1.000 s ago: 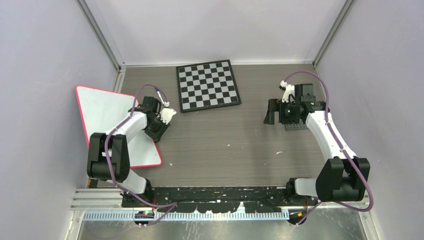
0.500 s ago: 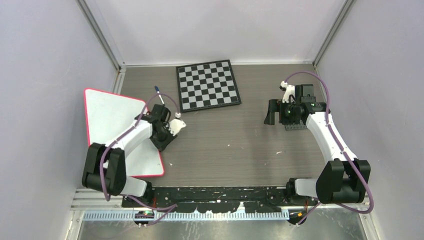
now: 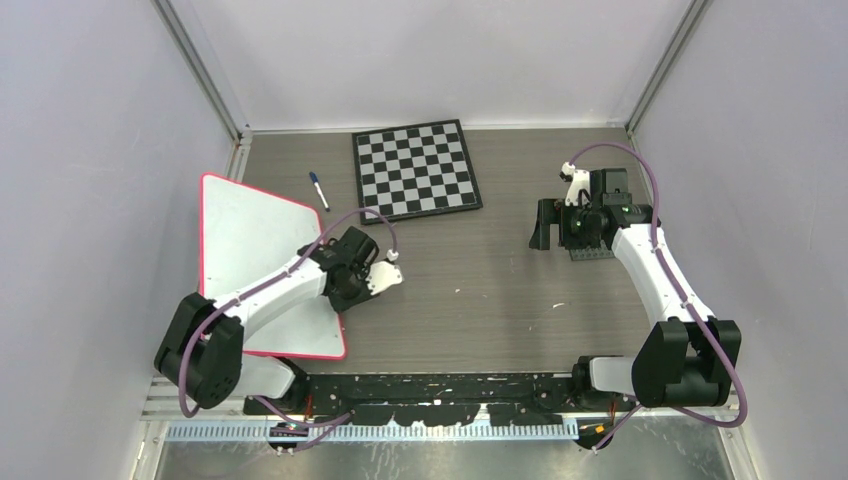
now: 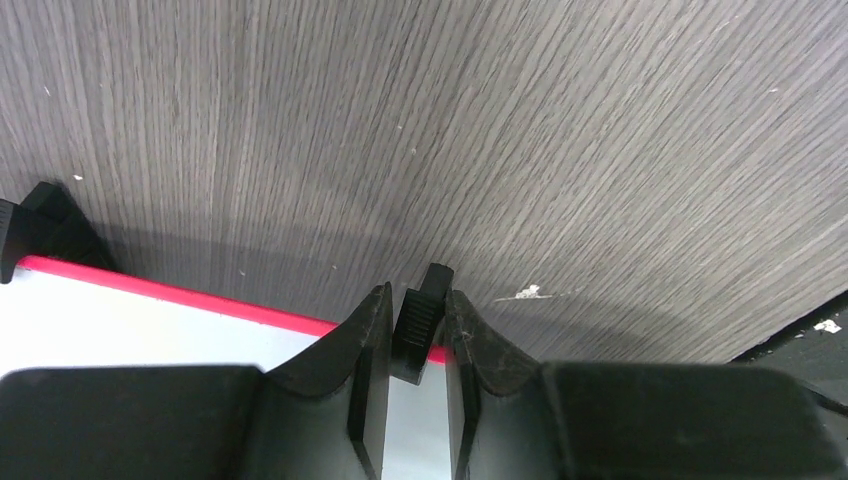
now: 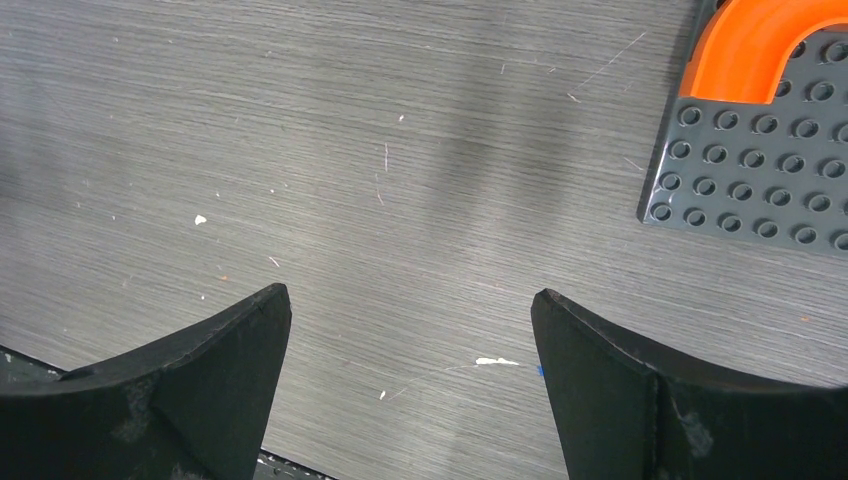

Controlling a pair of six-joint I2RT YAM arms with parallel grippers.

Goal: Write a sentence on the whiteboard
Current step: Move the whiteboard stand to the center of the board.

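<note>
Both jaws of left gripper (image 4: 415,302) nipped on black clip foot (image 4: 421,322) at whiteboard (image 4: 120,322) rim — board under arm, front-left.

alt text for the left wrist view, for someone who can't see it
The left gripper pinches a small black ribbed clip foot on the thin red-pink rim of the white whiteboard. Beyond lies the grey wood-grain table, and a second black clip foot sits on the rim at far left.
</note>
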